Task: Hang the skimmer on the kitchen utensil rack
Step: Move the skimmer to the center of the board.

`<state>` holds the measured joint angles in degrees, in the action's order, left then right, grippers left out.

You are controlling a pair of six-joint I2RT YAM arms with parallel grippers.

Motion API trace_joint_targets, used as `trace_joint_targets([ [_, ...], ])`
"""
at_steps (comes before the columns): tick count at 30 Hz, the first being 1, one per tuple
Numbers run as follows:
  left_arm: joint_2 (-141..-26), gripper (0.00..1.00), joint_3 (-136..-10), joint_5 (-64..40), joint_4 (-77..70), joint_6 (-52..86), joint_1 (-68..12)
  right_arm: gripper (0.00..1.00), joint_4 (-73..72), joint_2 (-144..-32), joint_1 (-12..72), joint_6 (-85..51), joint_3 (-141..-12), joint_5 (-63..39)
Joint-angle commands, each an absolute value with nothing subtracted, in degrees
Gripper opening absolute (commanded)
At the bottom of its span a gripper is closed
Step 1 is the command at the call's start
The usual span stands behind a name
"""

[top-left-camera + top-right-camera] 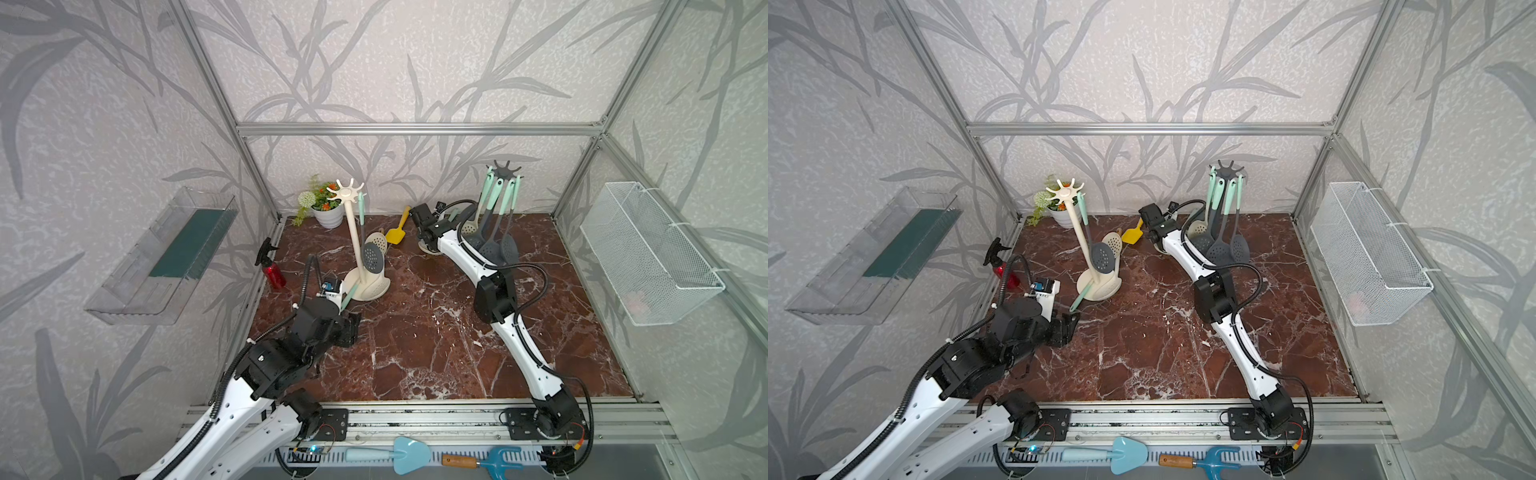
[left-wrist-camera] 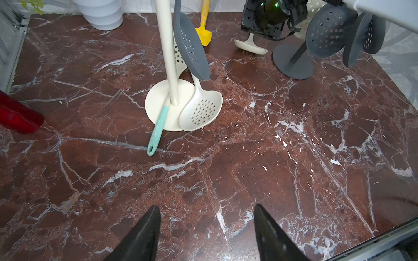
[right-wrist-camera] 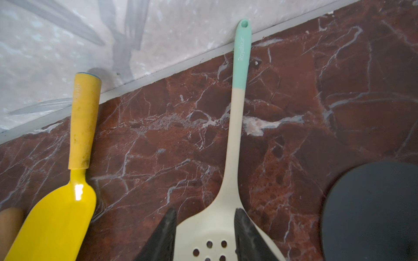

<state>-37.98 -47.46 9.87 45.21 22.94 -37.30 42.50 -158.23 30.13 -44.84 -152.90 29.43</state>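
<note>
With the cream skimmer [image 3: 234, 126] lying on the tabletop [image 3: 158, 146] just beside the dark utensil rack's base [image 3: 371, 210], the right pincer [image 3: 205, 211] stood partly open astride its neck (grip impossible to tell) and needed to close squarely before lifting.

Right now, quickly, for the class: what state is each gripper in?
Left gripper: open, holding nothing.
Right gripper: astride the head of the cream skimmer; whether it clamps it cannot be told.
</note>
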Motion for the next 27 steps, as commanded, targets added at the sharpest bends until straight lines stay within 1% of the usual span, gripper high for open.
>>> trace_joint_targets([
  [1, -38.6, 0.64, -47.3, 10.5, 45.0, 22.0, -37.1, 0.44, 42.1, -159.6, 29.3, -46.7, -154.6, 29.8],
  [12, -40.7, 0.63, -47.9, 11.8, 45.0, 21.4, -37.0, 0.45, 42.4, -160.3, 27.8, -47.8, -153.9, 31.6],
  [27, -41.8, 0.63, -48.1, 12.4, 44.1, 21.8, -36.9, 0.45, 41.5, -162.4, 25.0, -50.3, -153.7, 23.9],
])
